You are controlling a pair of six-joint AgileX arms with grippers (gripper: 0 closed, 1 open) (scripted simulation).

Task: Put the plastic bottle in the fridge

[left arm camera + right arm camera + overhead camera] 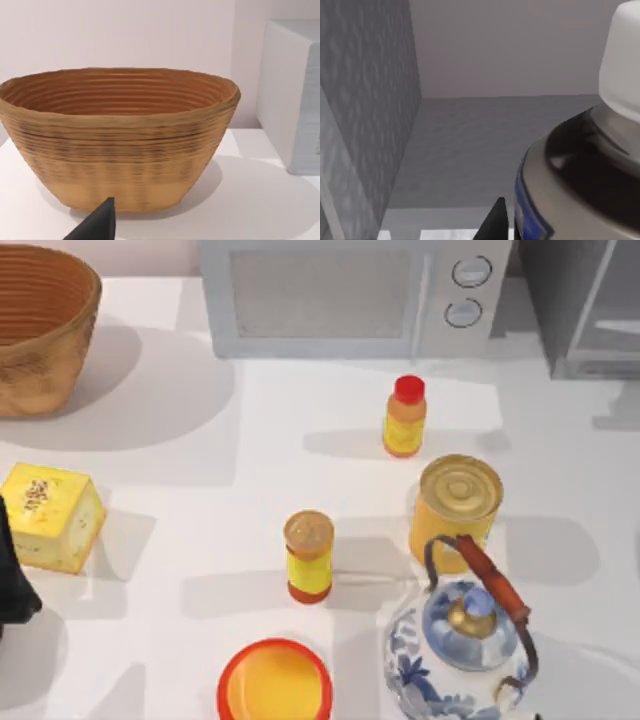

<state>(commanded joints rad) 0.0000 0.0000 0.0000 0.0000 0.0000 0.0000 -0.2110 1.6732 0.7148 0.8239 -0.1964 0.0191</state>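
Gripping item: right gripper, closed on the plastic bottle. One dark fingertip lies against the bottle's side; the other is hidden behind the bottle.

- Plastic bottle: dark rounded body, blue label band, white cap, tilted. It is held inside the fridge, with a grey wall beside it and the grey back panel behind it.
- Fridge: grey box with a pale slanted door panel, at the far right corner of the table.
- Microwave: white with two round knobs, just beside the fridge on its left.
- Red-capped orange-yellow bottle: upright, near the fridge, forward and left of it.
- Yellow can with a gold lid: farther forward from the fridge, upright.
- Blue-and-white teapot with a brown handle: just in front of the can, well apart from the fridge.
- Tan-lidded, yellow-labelled bottle: upright, left of the can.
- Red-rimmed yellow dish: at the near edge, well apart from the fridge.
- Yellow box: far left of the fridge.
- Woven basket: far corner opposite the fridge.
- Left arm: parked beside the yellow box. Left gripper faces the basket; whether it is open or closed cannot be told.
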